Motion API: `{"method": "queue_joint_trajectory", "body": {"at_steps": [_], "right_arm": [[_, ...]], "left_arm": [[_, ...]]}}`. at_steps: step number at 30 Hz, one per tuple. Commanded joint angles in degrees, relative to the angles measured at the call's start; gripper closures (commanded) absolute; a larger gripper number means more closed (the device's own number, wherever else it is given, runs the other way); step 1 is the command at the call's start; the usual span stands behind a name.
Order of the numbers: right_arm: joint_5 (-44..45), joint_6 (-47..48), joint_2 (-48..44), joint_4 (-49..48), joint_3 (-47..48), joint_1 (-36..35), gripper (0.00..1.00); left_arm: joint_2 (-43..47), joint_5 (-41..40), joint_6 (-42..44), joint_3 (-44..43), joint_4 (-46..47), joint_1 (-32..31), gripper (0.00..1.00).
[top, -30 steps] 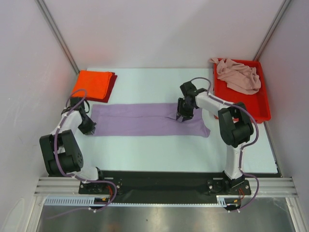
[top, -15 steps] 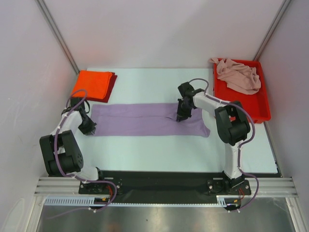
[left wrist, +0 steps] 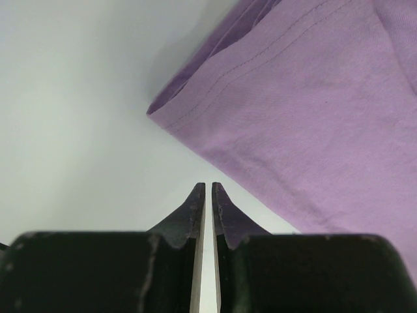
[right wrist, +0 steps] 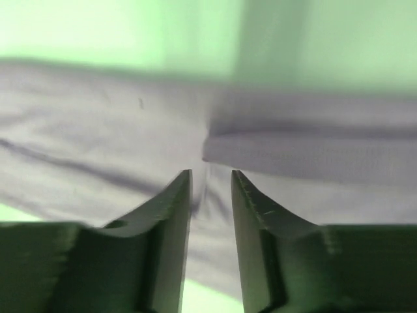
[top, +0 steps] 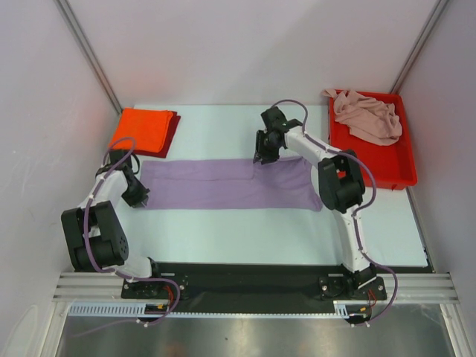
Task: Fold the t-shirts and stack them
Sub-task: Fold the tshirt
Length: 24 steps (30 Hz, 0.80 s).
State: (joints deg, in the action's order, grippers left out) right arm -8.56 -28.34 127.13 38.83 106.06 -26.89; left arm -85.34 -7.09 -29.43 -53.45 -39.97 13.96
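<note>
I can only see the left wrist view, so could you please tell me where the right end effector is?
Observer: The right end effector is at the far edge of the purple shirt, right of its middle.
Operator: Thank you. Is it gripping cloth?
Observer: Its wrist view shows the jaws slightly apart over a fold, with no cloth visibly pinched.
Operator: And the other shirts?
Observer: An orange shirt lies folded on a dark red shirt at far left; a pink shirt sits crumpled in the red tray.
</note>
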Motion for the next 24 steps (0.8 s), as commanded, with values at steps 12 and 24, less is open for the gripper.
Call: {"method": "queue_joint_trajectory", "body": {"at_steps": [12,24], "right_arm": [[4.5,5.1,-13.0,3.1,-11.3,4.6,0.41],[13.1,6.6,-26.0,11.1,-23.5,9.7,0.47]], "left_arm": [[2.1,0.3,1.5,-0.4,1.3,-1.2,0.87],[1.1,1.2,1.0,-1.9,1.4,-1.7,0.86]]}}
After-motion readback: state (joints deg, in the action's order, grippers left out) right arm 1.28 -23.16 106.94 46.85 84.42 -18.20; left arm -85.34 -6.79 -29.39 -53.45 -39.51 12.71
